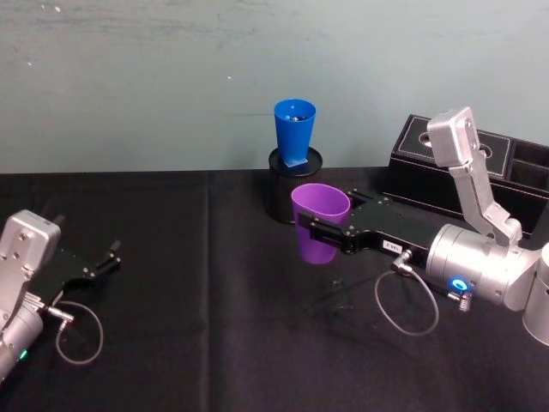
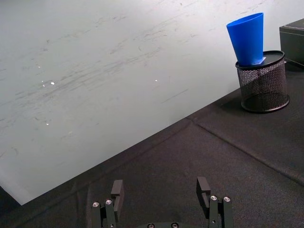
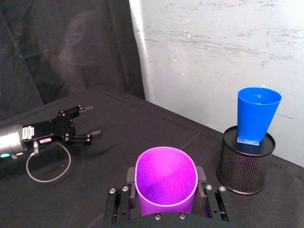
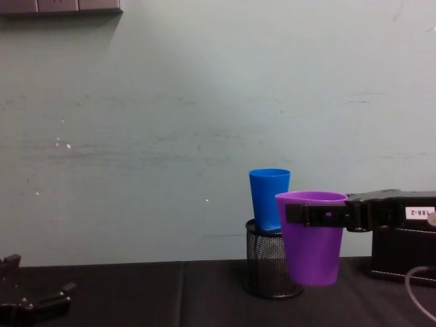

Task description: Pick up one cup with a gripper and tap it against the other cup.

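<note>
While we go through the scene, each item gets its own line.

Right gripper: we see its long black jaws closed on the purple cup just below the rim, arm reaching in from the right.
Purple cup: upright between the right jaws, and in the chest view its base hangs clear of the black tablecloth.
Blue cup: beyond the right gripper's tips, standing on the upturned mesh pen holder and tilted slightly; we see a gap between it and the purple cup, so they are near but apart.
Mesh pen holder: on the cloth just behind the held cup.
Left gripper: low over the cloth, well apart from both cups, fingers spread with nothing between them.
Black box: behind the right arm, by the wall.
</note>
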Robot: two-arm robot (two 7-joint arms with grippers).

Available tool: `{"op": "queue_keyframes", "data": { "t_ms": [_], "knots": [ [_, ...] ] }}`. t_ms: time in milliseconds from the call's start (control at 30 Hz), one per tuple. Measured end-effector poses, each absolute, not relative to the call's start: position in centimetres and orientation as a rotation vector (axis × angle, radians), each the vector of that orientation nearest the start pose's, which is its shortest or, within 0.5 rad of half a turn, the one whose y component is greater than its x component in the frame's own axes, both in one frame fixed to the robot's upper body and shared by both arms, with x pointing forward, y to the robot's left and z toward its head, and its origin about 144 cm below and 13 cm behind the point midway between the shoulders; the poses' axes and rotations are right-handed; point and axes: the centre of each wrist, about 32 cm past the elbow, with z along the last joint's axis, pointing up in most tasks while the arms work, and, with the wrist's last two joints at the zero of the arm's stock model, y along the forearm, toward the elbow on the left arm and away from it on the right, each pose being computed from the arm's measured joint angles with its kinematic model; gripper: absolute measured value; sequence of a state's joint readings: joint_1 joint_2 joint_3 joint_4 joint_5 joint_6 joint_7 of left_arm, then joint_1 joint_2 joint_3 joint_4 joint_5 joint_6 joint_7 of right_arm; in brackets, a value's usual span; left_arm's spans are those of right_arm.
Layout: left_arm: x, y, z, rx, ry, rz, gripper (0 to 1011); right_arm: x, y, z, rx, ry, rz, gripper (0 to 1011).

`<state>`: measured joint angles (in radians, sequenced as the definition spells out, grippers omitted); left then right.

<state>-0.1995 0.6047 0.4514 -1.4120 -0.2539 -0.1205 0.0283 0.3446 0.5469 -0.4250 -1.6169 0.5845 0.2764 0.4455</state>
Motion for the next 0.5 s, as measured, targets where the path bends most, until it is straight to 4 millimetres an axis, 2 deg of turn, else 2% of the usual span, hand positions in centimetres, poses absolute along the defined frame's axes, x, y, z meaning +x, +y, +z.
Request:
{"op": "queue_keyframes", "data": {
  "t_ms": [400, 500],
  "knots": [
    [48.86, 30.97, 113.98, 0.305, -0.285, 1.248, 1000, 51.87, -25.95, 124.45, -0.129, 0.065, -0.744, 708],
    [48.86, 30.97, 113.98, 0.304, -0.285, 1.248, 1000, 51.86, -25.93, 123.94, -0.128, 0.063, -0.744, 708]
  ]
}}
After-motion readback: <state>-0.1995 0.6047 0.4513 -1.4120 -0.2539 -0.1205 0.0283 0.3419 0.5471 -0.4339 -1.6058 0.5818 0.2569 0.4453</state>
